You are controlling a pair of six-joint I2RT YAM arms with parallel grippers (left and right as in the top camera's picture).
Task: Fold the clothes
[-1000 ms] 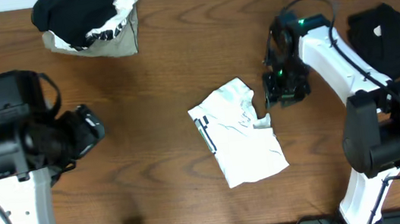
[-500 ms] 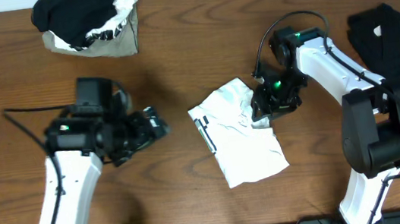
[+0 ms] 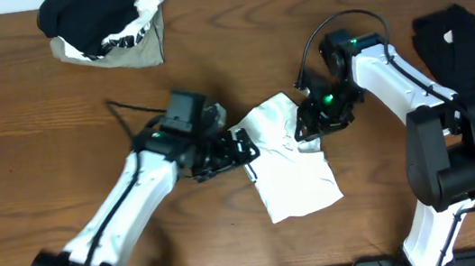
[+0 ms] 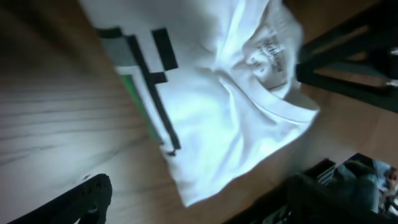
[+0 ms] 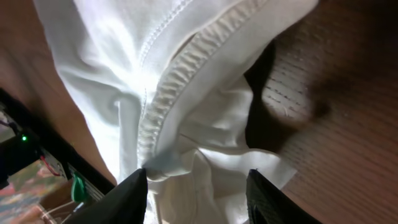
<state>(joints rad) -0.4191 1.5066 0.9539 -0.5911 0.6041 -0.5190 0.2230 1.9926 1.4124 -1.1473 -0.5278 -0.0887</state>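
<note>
The right gripper [image 5: 198, 190] straddles the collar hem [image 5: 186, 68] of the shirt [image 3: 293, 176] — a pinch cannot be confirmed — while the left gripper [image 3: 241, 146], jaws wide, hovers by the stripes [image 4: 146, 87] mid-table [image 3: 55, 128], seemingly poised for a two-handed fold.

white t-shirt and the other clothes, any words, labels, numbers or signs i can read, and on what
Neck label inside the white T-shirt: printed lettering, too blurred to read.
Striped mark on the T-shirt: black, grey and green bars, no letters.
Black print on the white garment in the pile: too small to read.
Nothing legible elsewhere.
</note>
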